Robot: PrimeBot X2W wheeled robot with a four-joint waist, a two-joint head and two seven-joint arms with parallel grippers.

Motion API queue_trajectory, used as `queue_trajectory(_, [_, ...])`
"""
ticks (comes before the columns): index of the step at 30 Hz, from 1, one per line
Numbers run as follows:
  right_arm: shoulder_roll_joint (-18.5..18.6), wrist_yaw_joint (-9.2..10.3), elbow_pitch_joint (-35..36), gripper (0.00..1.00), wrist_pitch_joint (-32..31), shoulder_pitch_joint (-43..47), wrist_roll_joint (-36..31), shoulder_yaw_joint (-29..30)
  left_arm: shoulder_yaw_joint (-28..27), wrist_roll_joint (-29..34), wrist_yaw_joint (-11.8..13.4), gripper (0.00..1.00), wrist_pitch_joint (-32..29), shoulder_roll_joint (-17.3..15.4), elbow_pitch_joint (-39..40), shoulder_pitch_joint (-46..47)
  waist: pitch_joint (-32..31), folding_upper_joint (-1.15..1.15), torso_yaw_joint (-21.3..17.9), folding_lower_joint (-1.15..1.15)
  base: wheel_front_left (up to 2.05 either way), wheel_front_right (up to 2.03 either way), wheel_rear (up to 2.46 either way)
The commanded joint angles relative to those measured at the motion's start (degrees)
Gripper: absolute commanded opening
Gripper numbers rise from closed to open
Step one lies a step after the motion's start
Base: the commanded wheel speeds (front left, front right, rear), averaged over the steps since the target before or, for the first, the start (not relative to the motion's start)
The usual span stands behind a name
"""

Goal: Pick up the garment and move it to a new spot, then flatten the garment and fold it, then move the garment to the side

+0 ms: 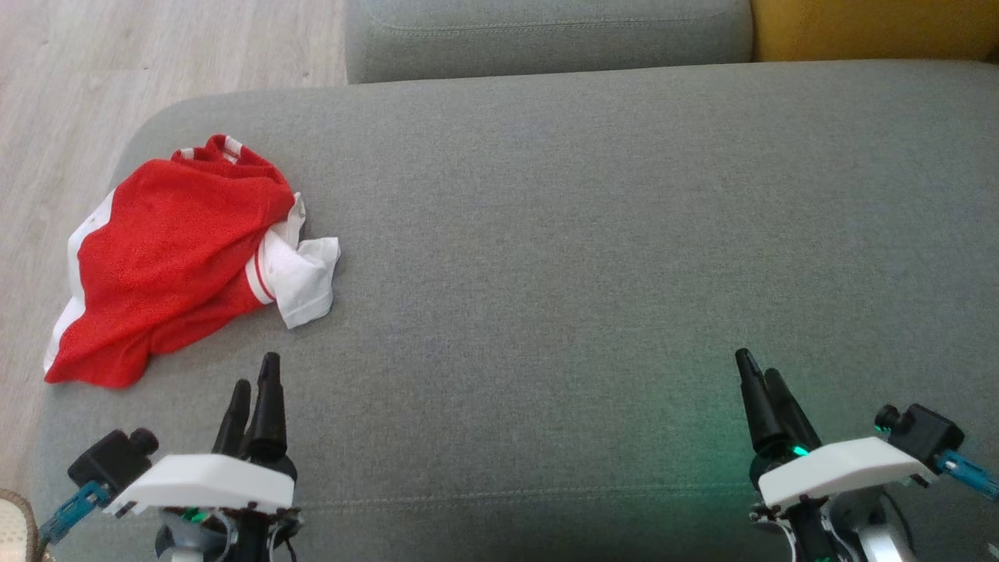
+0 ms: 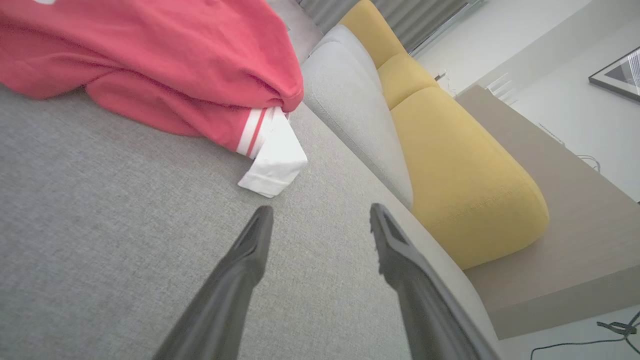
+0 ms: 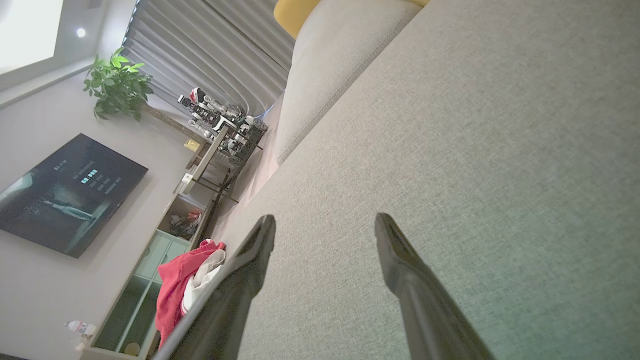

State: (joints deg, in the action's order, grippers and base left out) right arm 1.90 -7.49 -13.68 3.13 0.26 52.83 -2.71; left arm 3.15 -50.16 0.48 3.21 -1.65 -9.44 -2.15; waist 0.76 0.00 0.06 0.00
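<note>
- While the garment (image 1: 179,250) lies crumpled at the far left edge of the sofa (image 1: 585,234), close to the drop to the floor (image 1: 47,117), nothing holds it.
- Its red body is bunched up, and a white sleeve (image 1: 308,281) spills toward the middle of the seat; that loose end is probably the easiest bit to pinch.
- The left gripper (image 1: 255,371) hovers near the garment's near hem, fingers spread and empty. As the nearer arm, it seems placed for the pickup.
- The right gripper (image 1: 757,364) hangs well apart on the right, also spread wide and empty.
- The bare seat between them looks a fair new spot, with room to flatten and fold.
- By my judgement, the pickup is not yet begun.
</note>
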Motion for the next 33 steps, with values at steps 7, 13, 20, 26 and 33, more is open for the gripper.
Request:
queue_trajectory(7, [0.51, 0.00, 3.63, 1.00, 1.82, -3.13, -6.94, -0.26, 0.96, 6.60, 1.49, 1.00, 1.87, -1.58, 3.51, 1.69, 0.20, 0.00, 0.16, 0.00, 0.00, 0.00, 0.00])
queue_trajectory(13, [0.56, 0.00, 4.24, 1.00, 2.84, -3.38, -11.23, -1.33, 1.73, 10.43, 2.26, 1.00, 2.87, -1.79, 4.79, 1.44, 0.35, 0.00, 0.03, 0.00, 0.00, 0.00, 0.00])
queue_trajectory(20, [0.62, 0.00, 5.05, 1.00, 4.03, -3.73, -16.89, -2.58, 2.31, 15.35, 3.09, 1.00, 4.04, -1.88, 6.34, 1.41, 0.54, 0.00, 0.02, 0.00, 0.00, 0.00, 0.00])
queue_trajectory(26, [0.66, 0.00, 6.17, 1.00, 5.05, -3.95, -20.90, -3.59, 2.46, 19.42, 3.31, 1.00, 5.05, -1.92, 7.51, 1.05, 0.63, 0.00, 0.02, 0.00, 0.00, 0.00, 0.00])
queue_trajectory(33, [0.72, 0.00, 6.95, 1.00, 6.23, -4.08, -25.81, -4.63, 2.72, 24.49, 3.80, 1.00, 6.22, -1.79, 8.36, 0.80, 0.76, 0.00, -0.03, 0.00, 0.00, 0.00, 0.00])
